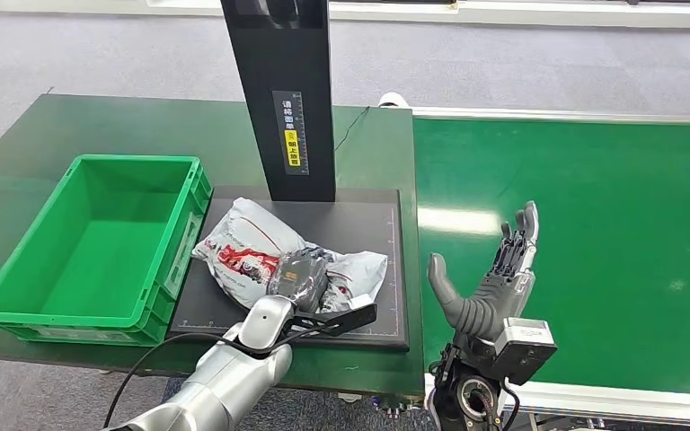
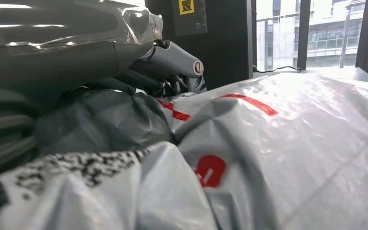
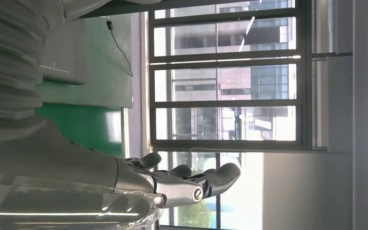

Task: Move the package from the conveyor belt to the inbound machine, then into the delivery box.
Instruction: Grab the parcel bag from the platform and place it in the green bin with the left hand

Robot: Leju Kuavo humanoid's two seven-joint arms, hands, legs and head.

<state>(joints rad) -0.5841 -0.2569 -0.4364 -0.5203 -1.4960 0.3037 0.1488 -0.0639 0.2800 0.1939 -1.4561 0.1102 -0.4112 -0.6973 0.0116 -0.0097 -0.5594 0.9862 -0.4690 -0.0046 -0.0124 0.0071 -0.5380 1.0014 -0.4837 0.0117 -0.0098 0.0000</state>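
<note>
A crumpled grey-and-white plastic package (image 1: 243,247) with red markings lies on the black platform (image 1: 368,224) of the inbound machine, in front of its black column (image 1: 287,99). My left hand (image 1: 301,274) sits on top of the package's right half. In the left wrist view the thumb and dark fingers of the left hand (image 2: 167,62) close on a fold of the package (image 2: 278,143). My right hand (image 1: 490,287) is raised over the near edge of the green conveyor belt (image 1: 593,224), fingers spread and holding nothing. The right hand (image 3: 172,184) also appears empty in the right wrist view.
The empty green delivery box (image 1: 99,242) stands on the dark green table (image 1: 99,126), directly left of the platform. A black cable runs from my left wrist under the table edge. Grey floor lies beyond the table and belt.
</note>
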